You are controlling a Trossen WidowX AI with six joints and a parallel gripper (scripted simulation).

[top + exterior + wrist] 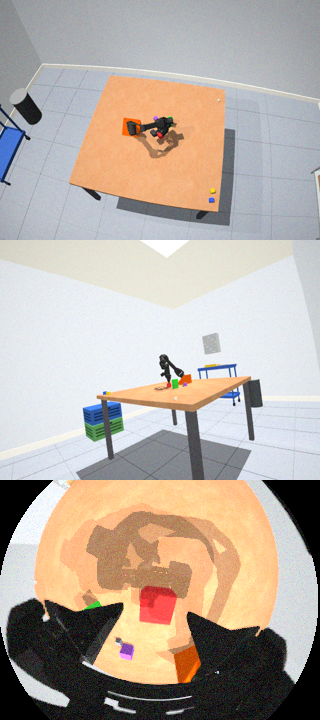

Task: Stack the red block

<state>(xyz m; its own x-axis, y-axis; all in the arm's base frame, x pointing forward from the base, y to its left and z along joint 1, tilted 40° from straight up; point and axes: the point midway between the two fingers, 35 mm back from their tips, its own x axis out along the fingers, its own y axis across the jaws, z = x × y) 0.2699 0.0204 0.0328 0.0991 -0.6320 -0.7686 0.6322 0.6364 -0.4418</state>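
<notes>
The red block [160, 135] [169, 385] [157, 615] sits on the table, partly covered by the arm in the top view. My gripper [169, 382] [155, 610] is open and empty, pointing down just above the red block. In the wrist view the block shows between the two spread fingertips. The green tower [175, 383] stands upright on the table beside the red block, a short way from it. The arm hides most of the tower in the top view, and only a green corner of it shows beside the left finger in the wrist view.
A purple block [155, 118] [185, 384] [126, 652] lies near the tower, with a small grey piece [118, 641] beside it. The orange base plate [125, 130] is under the arm. Yellow [212, 191] and blue [211, 200] blocks and a small white object [218, 100] lie near table corners.
</notes>
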